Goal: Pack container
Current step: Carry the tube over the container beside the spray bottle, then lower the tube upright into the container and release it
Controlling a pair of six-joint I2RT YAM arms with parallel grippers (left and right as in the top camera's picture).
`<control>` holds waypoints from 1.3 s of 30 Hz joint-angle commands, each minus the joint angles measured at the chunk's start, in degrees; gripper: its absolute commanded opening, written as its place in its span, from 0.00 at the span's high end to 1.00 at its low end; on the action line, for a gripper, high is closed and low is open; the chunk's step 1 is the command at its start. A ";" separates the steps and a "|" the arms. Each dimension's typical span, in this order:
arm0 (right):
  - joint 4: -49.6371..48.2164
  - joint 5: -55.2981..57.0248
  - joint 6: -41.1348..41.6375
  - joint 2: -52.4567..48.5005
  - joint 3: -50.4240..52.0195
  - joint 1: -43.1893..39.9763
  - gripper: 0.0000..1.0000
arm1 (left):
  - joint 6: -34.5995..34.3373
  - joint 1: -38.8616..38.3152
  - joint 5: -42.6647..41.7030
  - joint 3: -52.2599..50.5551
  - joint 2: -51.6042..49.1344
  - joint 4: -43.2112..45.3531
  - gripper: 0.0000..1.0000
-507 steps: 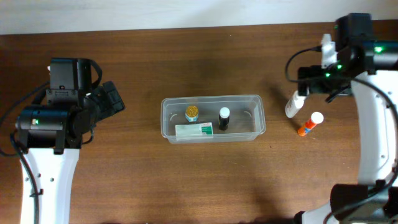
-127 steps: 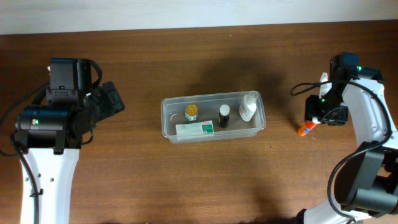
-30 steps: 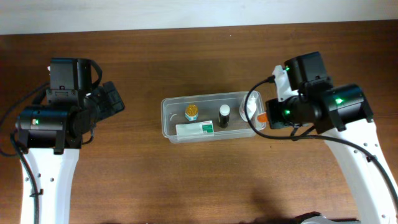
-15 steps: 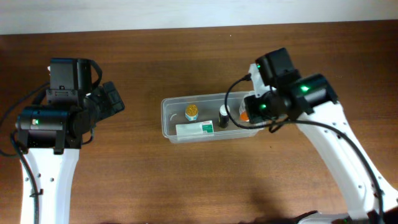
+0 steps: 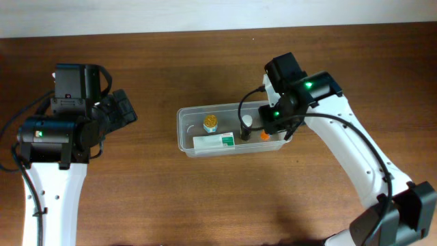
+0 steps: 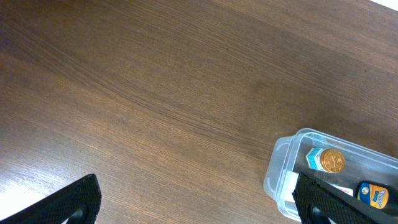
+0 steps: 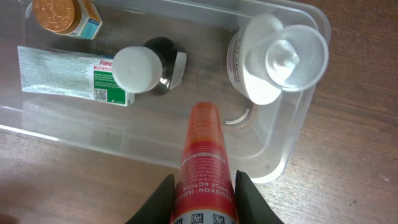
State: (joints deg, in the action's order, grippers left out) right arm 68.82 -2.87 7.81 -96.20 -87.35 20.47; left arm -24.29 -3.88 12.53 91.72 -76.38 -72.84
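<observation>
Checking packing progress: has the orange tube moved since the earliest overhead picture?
Yes. The orange tube, then on the table right of the container, now hangs over the container's right half, clamped in the right gripper.

Orange tube (image 7: 204,168) cut off (bottom edge).

White arms (image 5: 355,157), black joints (image 5: 68,130), green lights (image 5: 308,85)

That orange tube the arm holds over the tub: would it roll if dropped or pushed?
Probably, on its side: the orange tube looks round and smooth. It seems stiff, since the right gripper pinches it without visible denting. Inside the container, the walls would likely stop it.
</observation>
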 commanded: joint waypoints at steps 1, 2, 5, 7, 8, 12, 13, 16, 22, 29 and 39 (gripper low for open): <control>-0.57 0.61 0.66 -1.11 -1.36 0.66 0.78 | -0.28 0.31 0.81 0.35 0.37 0.11 0.00; -0.70 0.59 0.68 -1.31 -1.36 0.66 0.78 | -0.28 0.31 0.81 0.35 0.37 0.11 0.01; -1.20 0.61 0.66 -1.73 -1.31 0.66 0.78 | -0.28 0.31 0.81 0.35 0.37 0.11 0.01; -1.88 0.63 0.68 -1.79 -1.20 0.83 0.78 | -0.28 0.31 0.81 0.35 0.37 0.11 0.01; -2.23 0.81 0.68 -1.79 -1.14 0.98 0.78 | -0.28 0.31 0.81 0.35 0.37 0.11 0.01; -2.47 2.12 1.81 -1.79 -1.03 1.66 0.78 | -0.28 0.31 0.81 0.35 0.37 0.11 0.01; -2.47 2.19 1.97 -1.79 -1.03 1.81 0.78 | -0.28 0.31 0.81 0.35 0.37 0.11 0.01; -2.51 2.47 2.19 -1.81 -0.94 2.14 0.78 | -0.28 0.31 0.81 0.35 0.37 0.11 0.01; -2.47 3.19 3.72 -2.21 -0.94 2.12 0.78 | -0.28 0.28 0.81 0.35 0.37 0.11 0.01; -2.25 3.37 4.74 -4.04 -0.94 2.19 0.78 | -0.28 0.31 0.81 0.35 0.37 0.11 0.00; -2.05 3.37 4.74 -5.44 -0.81 2.19 0.78 | -0.28 0.31 0.81 0.35 0.37 0.11 0.01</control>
State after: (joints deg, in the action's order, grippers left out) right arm 66.78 -0.45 11.99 -101.32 -87.35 22.02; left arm -24.29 -3.88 12.51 91.72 -76.38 -72.84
